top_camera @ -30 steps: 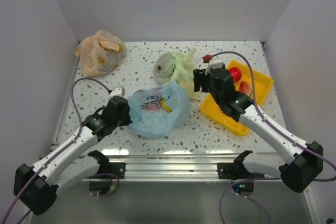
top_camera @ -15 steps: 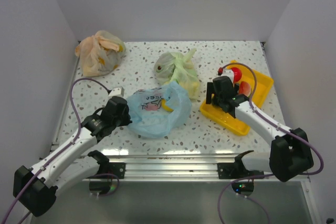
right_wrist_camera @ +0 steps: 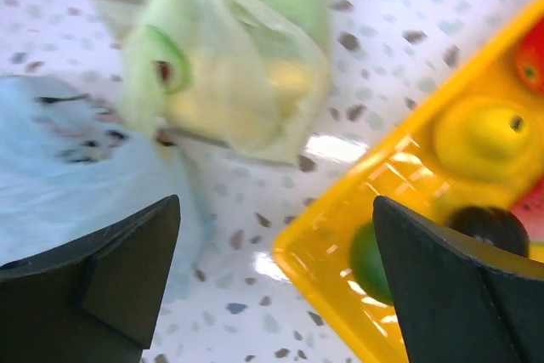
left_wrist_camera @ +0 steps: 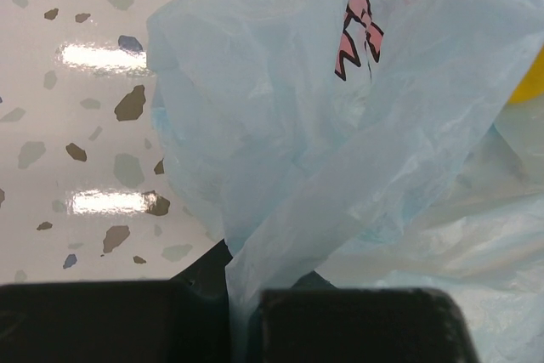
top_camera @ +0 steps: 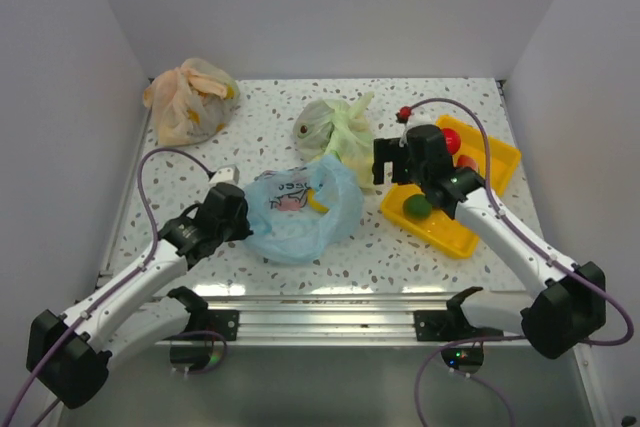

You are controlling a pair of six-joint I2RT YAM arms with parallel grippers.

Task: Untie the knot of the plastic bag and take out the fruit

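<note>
**Current step: fruit removal.** No tied tail shows on the blue bag (top_camera: 300, 212), so the knot is judged undone and cannot be pointed out.

**Positions**
- The blue bag lies on the table (top_camera: 260, 107) near the middle of the front edge.
- The yellow tray (top_camera: 430, 235) sits by the right edge. It holds a green ball (top_camera: 417, 206), a red apple (top_camera: 449, 139), a yellow fruit (right_wrist_camera: 484, 138) and a dark round fruit (right_wrist_camera: 489, 227).
- A yellow piece (top_camera: 318, 202) shows through the film inside the bag.
- The green bag (top_camera: 340, 132) lies behind the blue one. The orange bag (top_camera: 190, 97) is in the far left corner.

**Tools**
- Left gripper (top_camera: 236, 213): clamped on a fold of blue film at the bag's left side. The wrist view shows the plastic pinched between the jaws.
- Right gripper (top_camera: 383, 162): jaws spread wide and empty, above the table between the tray and the two bags.

**Next move**
1. Left arm holds the film taut, which steadies the bag.
2. Right arm enters the bag mouth from the right side.
3. Close on the yellow piece only. Thin film caught in the jaws would drag the bag along.
</note>
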